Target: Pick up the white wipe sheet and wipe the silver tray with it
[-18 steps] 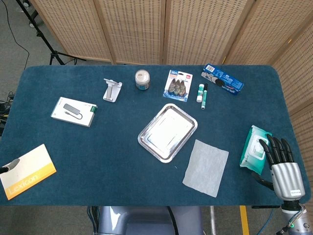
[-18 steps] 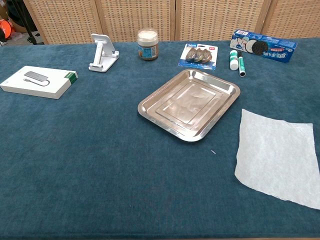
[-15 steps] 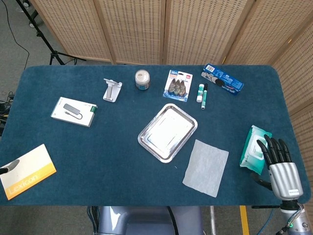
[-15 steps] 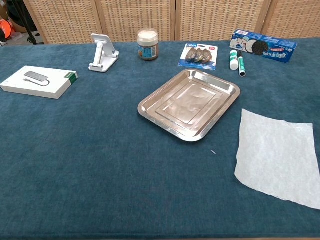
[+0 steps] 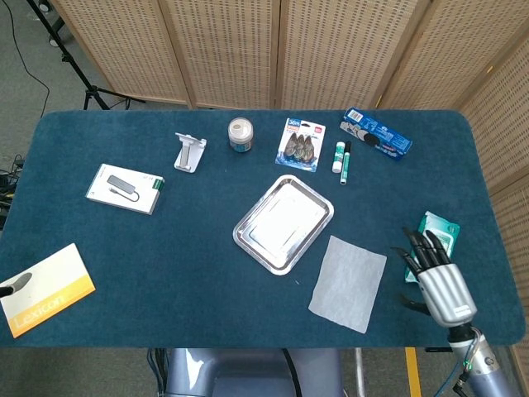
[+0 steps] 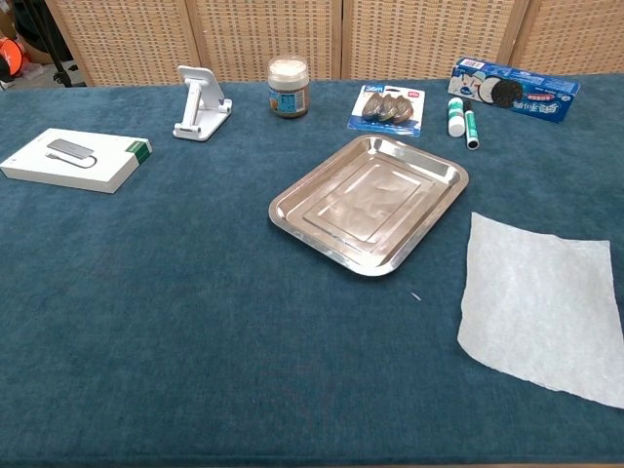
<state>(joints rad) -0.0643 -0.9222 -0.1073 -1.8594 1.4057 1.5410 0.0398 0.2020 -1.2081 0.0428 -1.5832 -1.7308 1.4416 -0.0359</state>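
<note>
Hovering empty, the right hand [image 5: 436, 277] spreads its fingers [image 5: 423, 251] beside the white wipe sheet [image 5: 348, 283].

The sheet lies flat on the tabletop [image 5: 190, 265] at the silver tray's [image 5: 283, 222] four o'clock.

We saw the tray [image 5: 283, 222] at mid-frame on the table [image 5: 182, 265], with the wipe [image 5: 348, 282] just below and right of it, apart. The right hand [image 5: 436, 273] stood right of the wipe, before the wipe pack [image 5: 436, 229]. A jar [image 5: 240, 134], stand [image 5: 189, 152] and box [image 5: 125, 188] lay toward the upper left.
</note>
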